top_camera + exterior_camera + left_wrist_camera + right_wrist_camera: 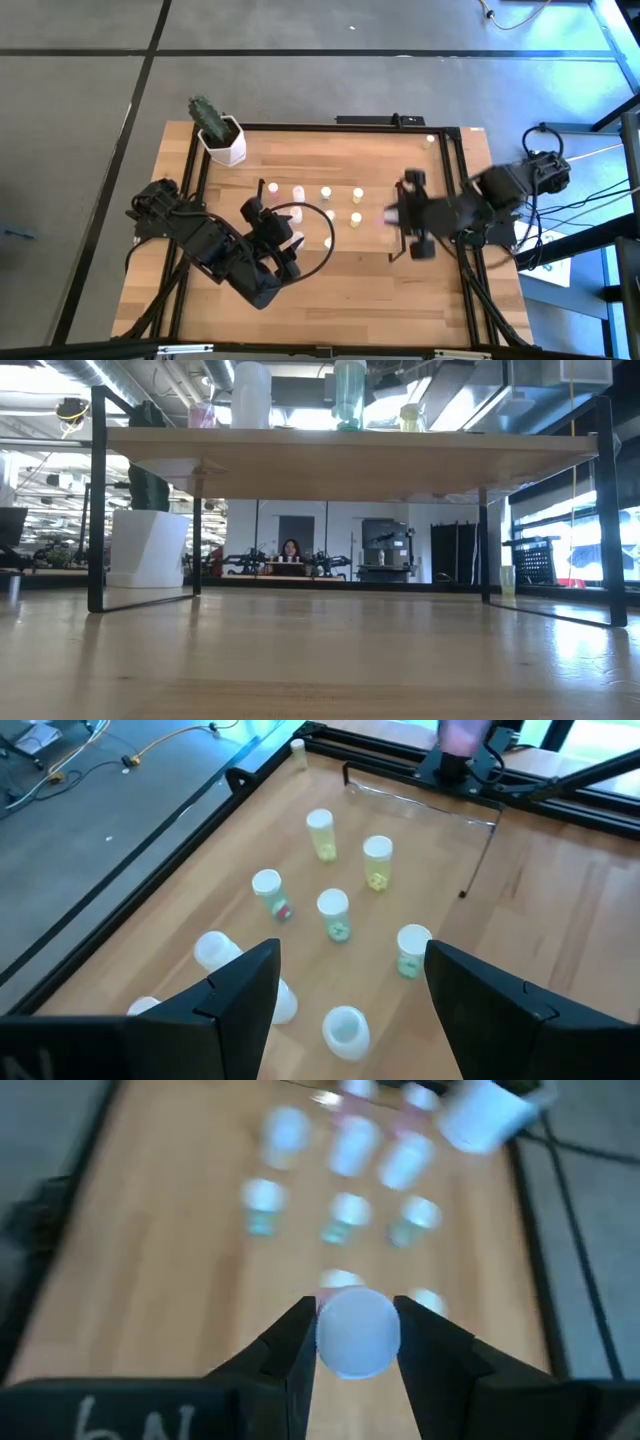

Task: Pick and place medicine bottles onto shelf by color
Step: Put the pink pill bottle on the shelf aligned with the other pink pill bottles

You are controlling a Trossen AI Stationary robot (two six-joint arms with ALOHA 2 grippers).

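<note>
Right claw pinching a pink bottle — keep it upright, lower beside the shelf's pink ones; left claw spread.

Medicine bottles: small round vials with pale caps, standing upright in loose rows on the shelf, a light-wood board with black end frames. Two yellow ones stand nearest the shelf's right end, pale green ones mid-board. One pink bottle is clamped above that right end.
</note>
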